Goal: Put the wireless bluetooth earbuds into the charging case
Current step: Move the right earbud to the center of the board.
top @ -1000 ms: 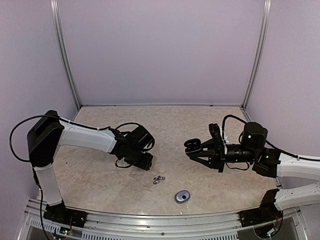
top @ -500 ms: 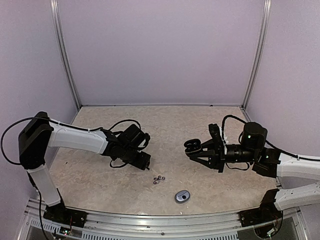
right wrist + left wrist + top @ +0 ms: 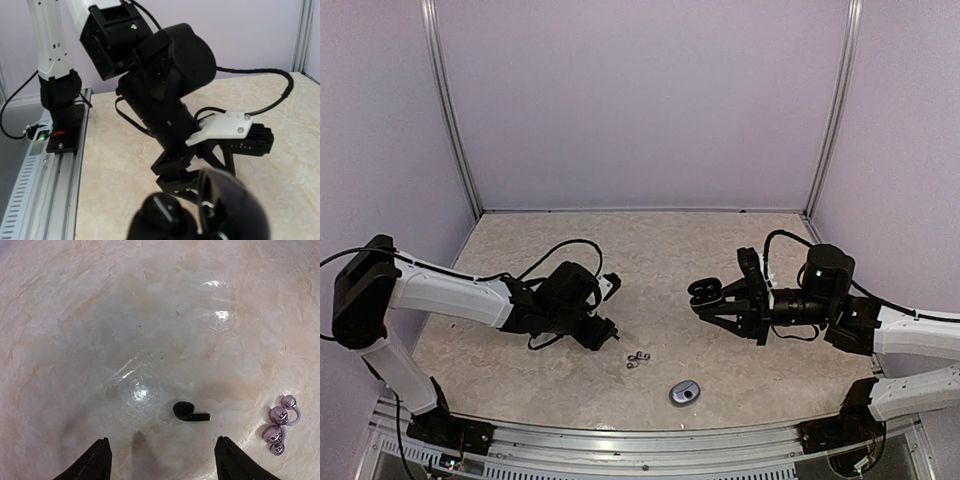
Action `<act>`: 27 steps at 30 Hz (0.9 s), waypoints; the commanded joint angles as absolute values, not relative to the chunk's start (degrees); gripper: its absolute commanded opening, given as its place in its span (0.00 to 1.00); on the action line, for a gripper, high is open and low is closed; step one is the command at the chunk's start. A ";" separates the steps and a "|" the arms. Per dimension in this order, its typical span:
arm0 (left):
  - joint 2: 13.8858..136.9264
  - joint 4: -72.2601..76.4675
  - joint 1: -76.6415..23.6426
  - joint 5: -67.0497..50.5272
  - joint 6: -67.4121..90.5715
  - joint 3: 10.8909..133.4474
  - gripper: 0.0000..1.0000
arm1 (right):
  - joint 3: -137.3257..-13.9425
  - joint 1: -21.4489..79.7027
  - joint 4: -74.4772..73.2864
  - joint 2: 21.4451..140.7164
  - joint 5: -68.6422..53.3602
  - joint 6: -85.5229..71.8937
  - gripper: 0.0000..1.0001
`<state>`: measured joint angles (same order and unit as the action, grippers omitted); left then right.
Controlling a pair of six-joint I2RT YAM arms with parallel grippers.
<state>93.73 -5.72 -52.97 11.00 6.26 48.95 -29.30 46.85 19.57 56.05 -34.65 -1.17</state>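
In the left wrist view one glossy black earbud point(image 3: 189, 412) lies on the marble table between and just ahead of my open fingertips point(image 3: 96, 461). Silvery-grey earbuds with pinkish tips point(image 3: 279, 423) lie in a cluster to its right. They also show in the top view point(image 3: 638, 358). My left gripper point(image 3: 604, 331) hangs low over the table, open and empty. My right gripper point(image 3: 728, 300) is held above the table and is shut on an open black charging case point(image 3: 703, 290). The case fills the bottom of the right wrist view point(image 3: 200, 215). A second black bud is not visible.
A grey oval case point(image 3: 685, 392) lies near the front edge, right of the silvery buds. The left arm's wrist point(image 3: 170, 75) stands across from the right gripper. A metal rail point(image 3: 620, 440) runs along the near edge, and walls enclose the table.
My left arm has lifted its gripper a little and turned it. The right arm and the case have not moved.
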 commanded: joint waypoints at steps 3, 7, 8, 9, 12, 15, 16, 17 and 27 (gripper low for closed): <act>95.71 -0.67 -53.79 12.62 4.19 48.08 0.71 | -30.76 46.37 19.62 56.09 -34.81 -1.10 0.00; 96.77 1.10 -53.78 12.08 3.85 47.40 0.71 | -30.76 46.45 19.43 56.03 -34.81 -1.10 0.00; 96.92 1.39 -53.79 12.23 3.72 47.21 0.71 | -30.76 46.42 19.42 55.94 -34.74 -1.14 0.00; 97.15 1.44 -53.79 12.43 3.65 47.06 0.71 | -30.76 46.42 19.42 56.02 -34.72 -1.14 0.00; 97.72 1.66 -53.53 12.48 3.60 46.48 0.70 | -30.76 46.36 19.42 56.09 -34.72 -1.08 0.00; 98.42 2.18 -53.44 12.95 3.52 45.97 0.70 | -30.76 46.41 19.42 56.15 -34.67 -1.01 0.00; 98.79 2.12 -53.44 13.11 3.47 46.08 0.70 | -30.76 46.41 19.50 56.20 -34.67 -1.05 0.00; 99.18 2.10 -53.51 13.17 3.43 46.21 0.70 | -30.76 46.45 19.51 56.24 -34.63 -1.02 0.00; 105.62 5.55 -53.70 14.61 4.02 50.10 0.67 | -30.85 46.48 19.34 56.34 -34.39 -1.05 0.00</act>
<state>102.15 3.57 -53.47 12.88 4.05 47.88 -29.30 46.85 19.55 56.05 -34.63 -1.17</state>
